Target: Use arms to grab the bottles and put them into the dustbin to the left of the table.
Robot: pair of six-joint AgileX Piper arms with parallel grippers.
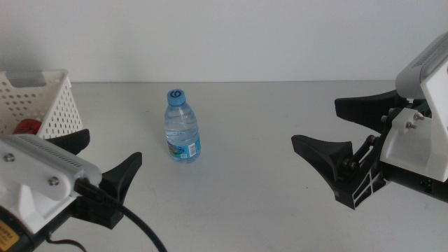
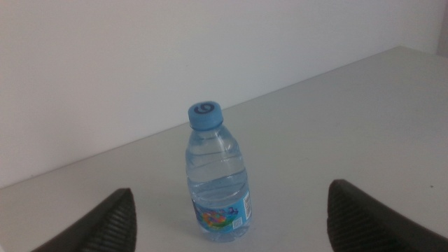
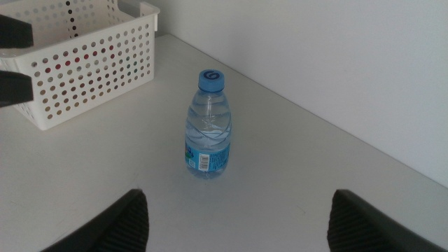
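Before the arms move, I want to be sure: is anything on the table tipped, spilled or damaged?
Nothing stands out. The clear blue-capped water bottle stands upright and capped on the dry light-grey table. The white perforated plastic dustbin sits level.

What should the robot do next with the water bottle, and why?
Probably the left gripper, nearest, should slide forward so its open fingers straddle the water bottle. The bottle stands upright and untouched on the table, beside the dustbin. The right gripper waits open, farther away.
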